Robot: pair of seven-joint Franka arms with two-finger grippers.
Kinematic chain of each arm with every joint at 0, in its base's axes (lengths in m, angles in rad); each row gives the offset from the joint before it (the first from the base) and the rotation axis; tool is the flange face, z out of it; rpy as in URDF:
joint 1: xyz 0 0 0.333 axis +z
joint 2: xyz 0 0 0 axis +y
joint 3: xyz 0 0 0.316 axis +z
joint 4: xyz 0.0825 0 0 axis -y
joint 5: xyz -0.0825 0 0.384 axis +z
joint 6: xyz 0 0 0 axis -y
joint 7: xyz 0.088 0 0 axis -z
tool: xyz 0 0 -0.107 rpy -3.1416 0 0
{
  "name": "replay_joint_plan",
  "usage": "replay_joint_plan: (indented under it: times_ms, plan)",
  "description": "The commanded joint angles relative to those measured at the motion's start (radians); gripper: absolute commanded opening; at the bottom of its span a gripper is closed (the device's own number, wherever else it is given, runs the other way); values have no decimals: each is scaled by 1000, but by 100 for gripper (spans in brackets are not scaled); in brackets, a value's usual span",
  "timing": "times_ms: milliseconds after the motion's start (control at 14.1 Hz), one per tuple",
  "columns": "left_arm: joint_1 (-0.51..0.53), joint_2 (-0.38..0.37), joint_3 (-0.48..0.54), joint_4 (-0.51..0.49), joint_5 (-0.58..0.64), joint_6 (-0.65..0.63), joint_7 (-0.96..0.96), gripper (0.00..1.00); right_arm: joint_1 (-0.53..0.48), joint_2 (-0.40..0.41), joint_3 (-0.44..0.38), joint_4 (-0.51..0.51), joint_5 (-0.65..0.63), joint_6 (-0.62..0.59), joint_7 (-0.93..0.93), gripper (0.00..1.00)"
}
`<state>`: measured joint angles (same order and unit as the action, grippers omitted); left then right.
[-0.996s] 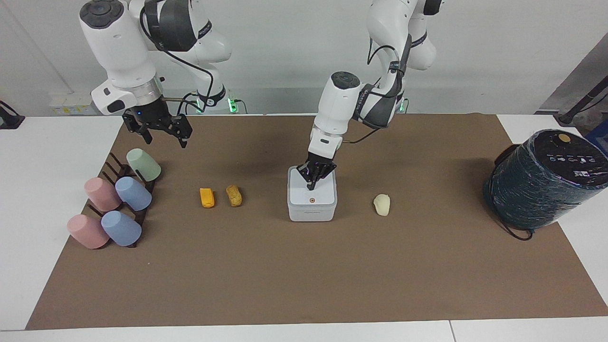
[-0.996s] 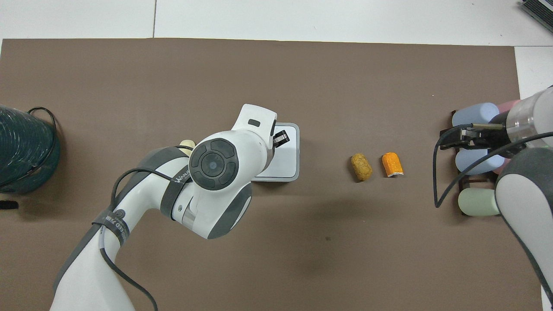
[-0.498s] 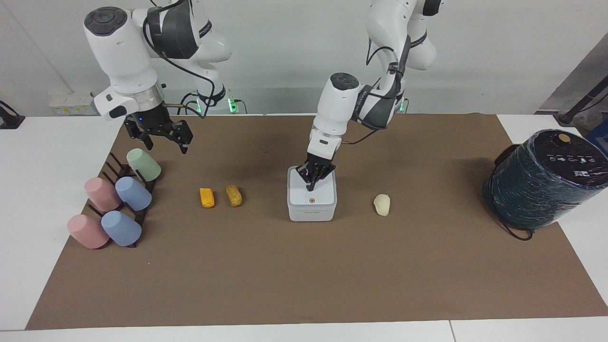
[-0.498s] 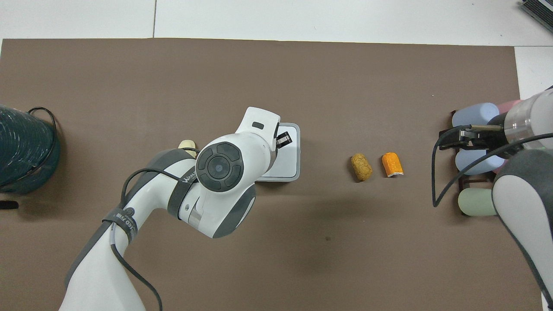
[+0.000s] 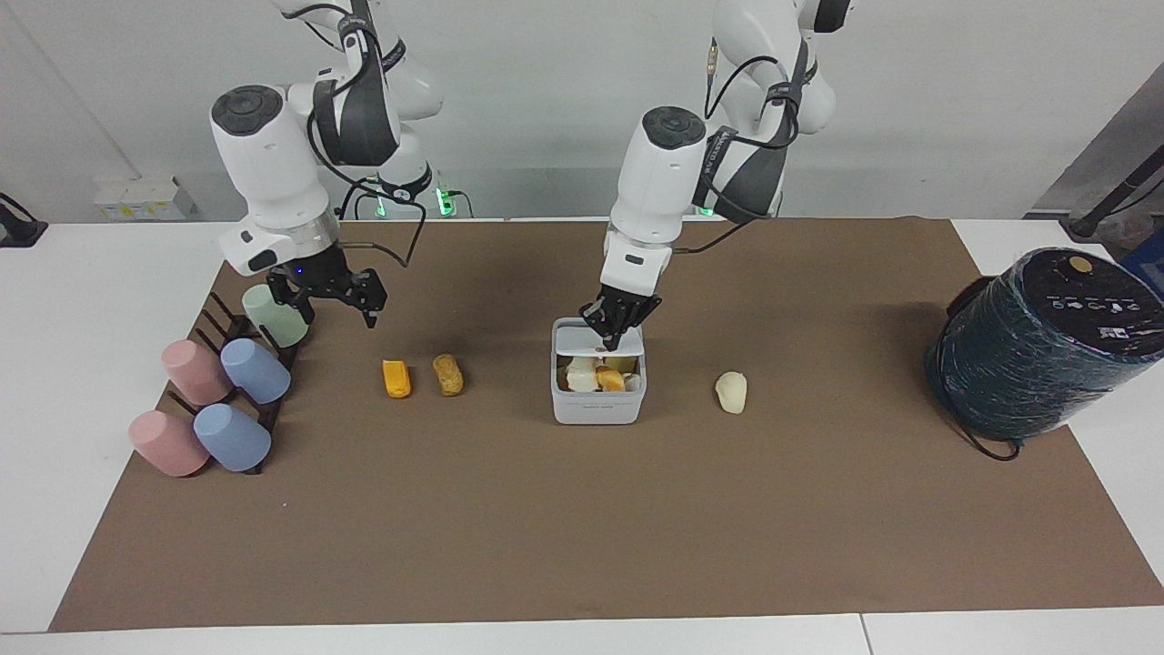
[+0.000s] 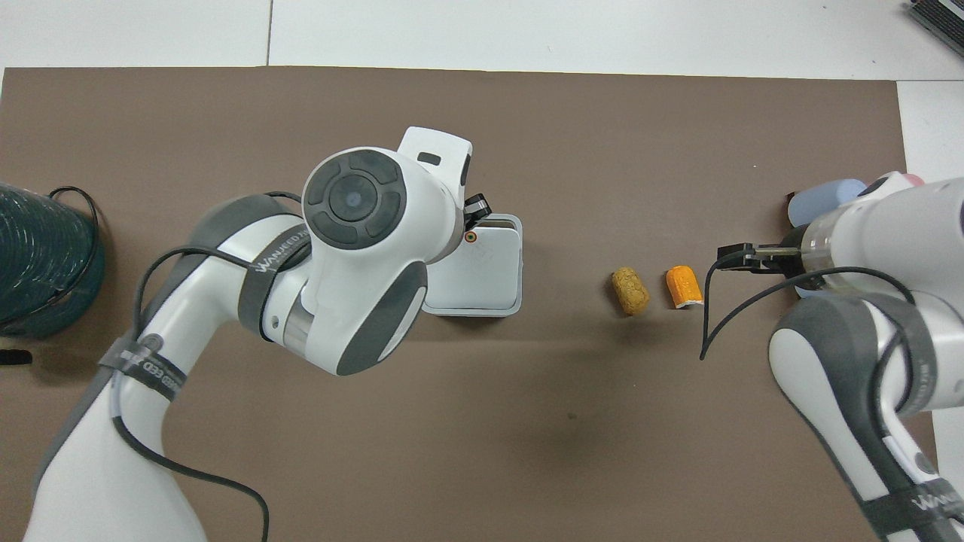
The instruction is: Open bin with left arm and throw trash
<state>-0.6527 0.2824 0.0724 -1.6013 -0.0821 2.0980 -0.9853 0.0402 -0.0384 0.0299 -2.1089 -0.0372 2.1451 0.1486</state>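
The white bin (image 5: 597, 407) stands mid-mat with its lid (image 5: 596, 338) raised on its hinge; cream and orange lumps show inside. In the overhead view the bin (image 6: 493, 305) shows the lid's orange dot. My left gripper (image 5: 614, 342) is shut, its tip at the lid's raised edge; it also shows in the overhead view (image 6: 477, 210). The orange lump (image 5: 396, 378) (image 6: 684, 287) and the golden-brown lump (image 5: 447, 375) (image 6: 629, 290) lie toward the right arm's end. The cream lump (image 5: 731, 392) lies beside the bin toward the left arm's end. My right gripper (image 5: 335, 305) is open, above the mat beside the green cup.
A rack of pastel cups, green (image 5: 273, 316), pink (image 5: 193, 371) and blue (image 5: 233, 438), sits at the right arm's end. A big dark wrapped cylinder (image 5: 1046, 341) (image 6: 41, 260) stands at the left arm's end with a cable.
The bin's lid has swung up from shut, and my left gripper has risen with it. My right gripper has moved down and toward the orange lump.
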Motion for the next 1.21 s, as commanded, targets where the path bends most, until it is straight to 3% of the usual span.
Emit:
replay_joint_plan:
  times_ms: [0, 356, 569, 640, 711, 782, 854, 996, 1138]
  plan:
    - [42, 14, -2, 32, 1, -55, 61, 0, 41, 49, 2, -43, -15, 53, -23, 100]
    - [142, -3, -2, -3, 1, -99, 279, 0, 63, 146, 1, -105, -15, 257, -40, 100]
    - [194, -44, -2, -110, 2, -57, 461, 0, 34, 184, 1, -115, -15, 326, -113, 100]
    - [212, -61, -2, -164, 2, -15, 517, 6, 32, 186, -1, -124, -15, 335, -118, 100]
    - [228, -78, -2, -216, 2, 32, 552, 20, 27, 186, -1, -137, -15, 335, -118, 93]
    - [243, -94, -2, -264, 2, 81, 583, 34, 20, 184, -1, -140, -15, 334, -118, 76]
    - [255, -98, -2, -291, 2, 114, 620, 45, 17, 184, 1, -140, -15, 334, -119, 65]
    - [275, -98, -2, -313, 2, 134, 686, 58, 15, 184, 1, -140, -15, 334, -123, 38]
    - [285, -98, -2, -344, 2, 166, 735, 62, 15, 184, 1, -140, -15, 332, -124, 11]
